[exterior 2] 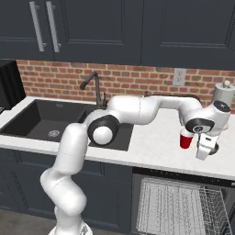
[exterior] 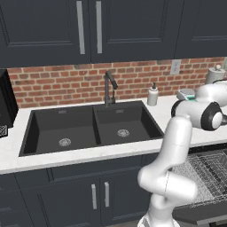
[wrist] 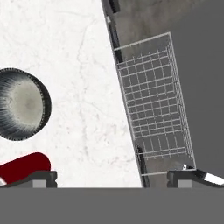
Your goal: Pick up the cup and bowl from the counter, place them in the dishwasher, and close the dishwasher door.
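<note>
A: Where are we hovering right now?

B: We are hanging our pincer (exterior 2: pixel 205 153) over the right end of the white bench (exterior 2: pixel 156 137), jaws spread wide and gripping nothing.

A: And the cup (exterior 2: pixel 186 140)?

B: It is standing on the bench just beside our pincer, toward the sink (exterior: pixel 88 126). In the hand view its red wall (wrist: pixel 24 168) is showing right by 1 fingertip (wrist: pixel 37 178).

A: The bowl (wrist: pixel 19 104)?

B: It is sitting upright on the bench, near the cup but apart from it.

A: The dishwasher (exterior 2: pixel 181 204)?

B: It is standing open below the bench edge, and its wire rack (wrist: pixel 155 109) is pulled out with nothing in it. We are seeing the dishwasher door (exterior: pixel 204 213) dropped down.
</note>
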